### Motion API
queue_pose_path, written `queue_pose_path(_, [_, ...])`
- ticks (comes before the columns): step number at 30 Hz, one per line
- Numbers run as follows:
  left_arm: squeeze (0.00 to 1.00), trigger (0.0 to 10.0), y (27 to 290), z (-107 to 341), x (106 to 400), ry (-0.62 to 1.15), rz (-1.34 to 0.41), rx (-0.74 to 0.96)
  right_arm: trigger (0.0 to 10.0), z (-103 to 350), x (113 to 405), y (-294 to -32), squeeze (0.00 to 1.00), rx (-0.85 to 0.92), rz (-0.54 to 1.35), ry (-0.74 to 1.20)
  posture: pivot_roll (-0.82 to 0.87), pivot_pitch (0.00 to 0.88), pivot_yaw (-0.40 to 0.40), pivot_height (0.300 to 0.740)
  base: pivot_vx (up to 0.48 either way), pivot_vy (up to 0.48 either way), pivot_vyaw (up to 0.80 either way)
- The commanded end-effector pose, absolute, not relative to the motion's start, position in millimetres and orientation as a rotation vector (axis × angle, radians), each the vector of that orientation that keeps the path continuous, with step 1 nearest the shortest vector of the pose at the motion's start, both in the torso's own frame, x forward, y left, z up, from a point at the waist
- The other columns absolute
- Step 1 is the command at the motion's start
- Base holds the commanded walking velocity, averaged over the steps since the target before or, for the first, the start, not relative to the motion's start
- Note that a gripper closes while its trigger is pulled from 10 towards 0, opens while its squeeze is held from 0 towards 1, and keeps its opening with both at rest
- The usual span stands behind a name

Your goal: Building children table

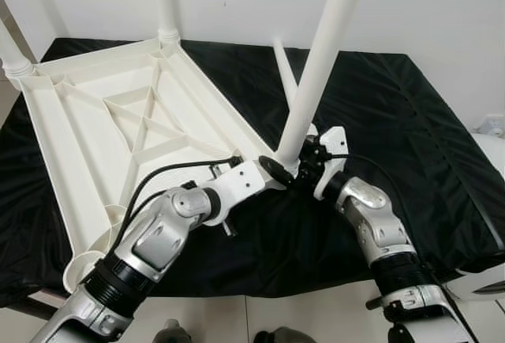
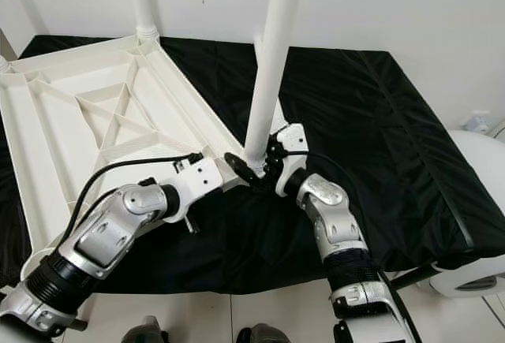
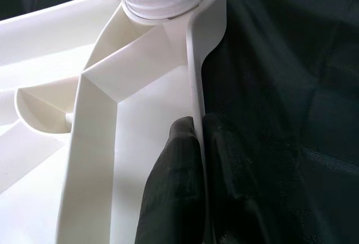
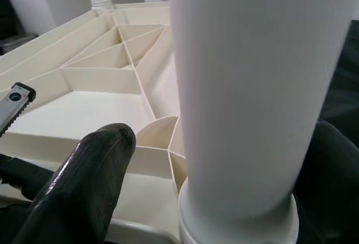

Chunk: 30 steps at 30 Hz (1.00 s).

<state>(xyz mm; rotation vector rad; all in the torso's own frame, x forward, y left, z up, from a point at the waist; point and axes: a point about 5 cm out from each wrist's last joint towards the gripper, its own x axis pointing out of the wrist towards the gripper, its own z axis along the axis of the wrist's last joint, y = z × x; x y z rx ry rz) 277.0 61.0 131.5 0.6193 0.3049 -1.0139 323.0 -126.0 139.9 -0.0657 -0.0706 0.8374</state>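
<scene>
White plastic tabletop [image 1: 118,130] lies upside down on a black-covered bed [image 1: 394,138], ribs up, legs already standing at the far corners. A white leg [image 1: 319,67] stands upright in the near corner socket. Right hand [image 1: 304,162] is open around that leg's base; left hand [image 1: 272,171] is clenched on the tabletop's rim just beside the socket.

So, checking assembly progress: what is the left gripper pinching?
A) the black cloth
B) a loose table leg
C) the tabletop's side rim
C: in the left wrist view the left gripper has a black finger on each side of the upturned tabletop's thin rim.
</scene>
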Motion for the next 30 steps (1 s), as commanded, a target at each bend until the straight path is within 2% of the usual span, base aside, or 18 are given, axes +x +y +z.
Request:
queue_pose_path(1, [0.0, 10.0, 52, 132, 274, 0.289, -1.058, 0.647, 10.0, 140, 328, -131, 0.0, -0.083, 0.861, -0.065, 0.06, 0.0, -0.067, 0.74, 0.0, 0.0, 0.0])
queue_pose_path(11, [0.0, 10.0, 52, 133, 274, 0.288, -1.061, 0.646, 10.0, 143, 346, -143, 0.0, -0.117, 0.865, -0.031, 0.05, 0.01, -0.06, 0.74, 0.0, 0.0, 0.0])
queue_pose_path(12, [0.0, 10.0, 52, 133, 274, 0.288, -1.062, 0.647, 4.7, 142, 348, -145, 0.0, -0.116, 0.861, -0.026, 0.05, 0.011, -0.06, 0.74, 0.0, 0.0, 0.0])
queue_pose_path(13, [0.0, 10.0, 52, 133, 274, 0.289, -1.063, 0.648, 4.7, 141, 349, -146, 0.0, -0.114, 0.856, -0.02, 0.05, 0.011, -0.06, 0.74, 0.0, 0.0, 0.0])
queue_pose_path(14, [0.0, 10.0, 52, 133, 274, 0.289, -1.063, 0.647, 0.0, 140, 349, -147, 0.0, -0.121, 0.861, -0.017, 0.05, 0.012, -0.059, 0.74, 0.0, 0.0, 0.0])
queue_pose_path(27, [0.0, 10.0, 50, 134, 275, 0.283, -1.065, 0.642, 0.2, 133, 349, -157, 0.0, -0.123, 0.884, 0.004, 0.04, 0.014, -0.057, 0.74, 0.0, 0.0, 0.0])
queue_pose_path(28, [0.0, 10.0, 50, 134, 276, 0.283, -1.064, 0.642, 10.0, 134, 349, -157, 0.0, -0.102, 0.88, 0.0, 0.04, 0.015, -0.06, 0.74, 0.0, 0.0, 0.0])
queue_pose_path(30, [0.0, 10.0, 50, 134, 276, 0.283, -1.064, 0.641, 10.0, 134, 349, -158, 0.0, -0.091, 0.875, -0.005, 0.04, 0.015, -0.06, 0.74, 0.0, 0.0, 0.0])
